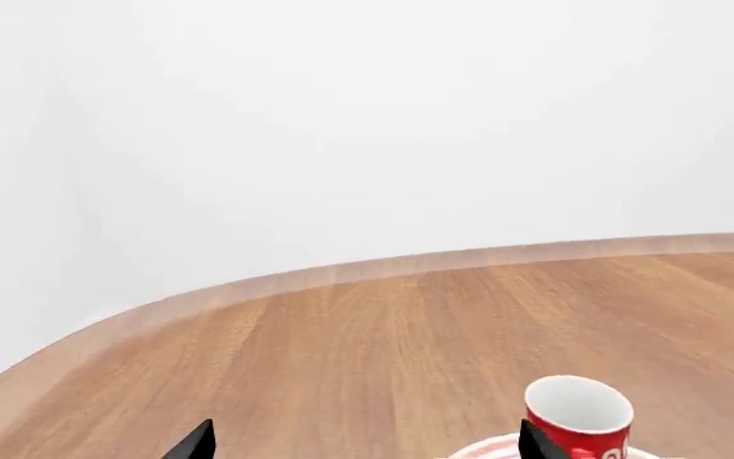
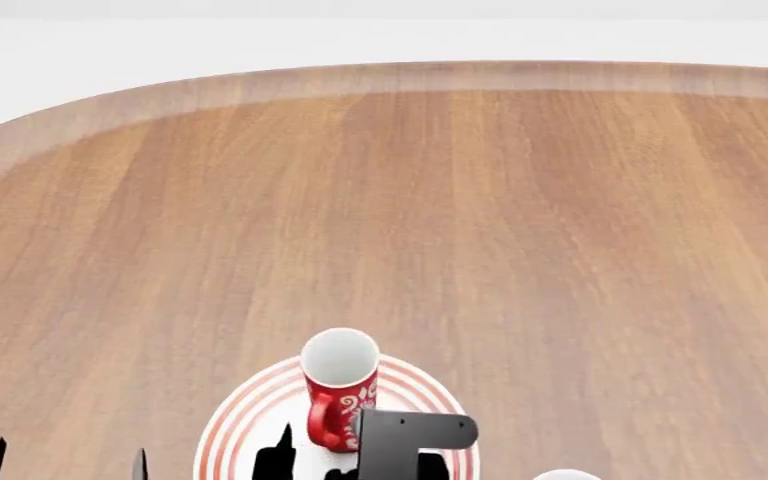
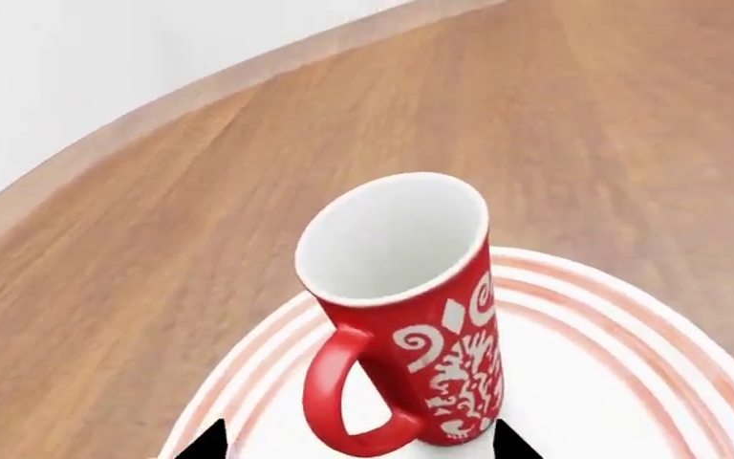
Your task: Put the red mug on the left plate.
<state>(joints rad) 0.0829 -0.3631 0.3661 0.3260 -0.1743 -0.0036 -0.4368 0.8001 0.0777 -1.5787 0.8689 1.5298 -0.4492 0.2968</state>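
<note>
Red mug (image 2: 337,388) upright on left plate (image 2: 244,420), toward plate's 12 o'clock edge, handle at 6 toward robot. Right gripper (image 3: 355,445) nearer: jaws spread, empty, tips flanking mug base w/ handle betw. them; contact prob. none, hard to tell. Left gripper (image 1: 360,442) at mug's 9 o'clock, jaws spread, empty. Placement apparently done; straight back-out along 6 looks clear.
</note>
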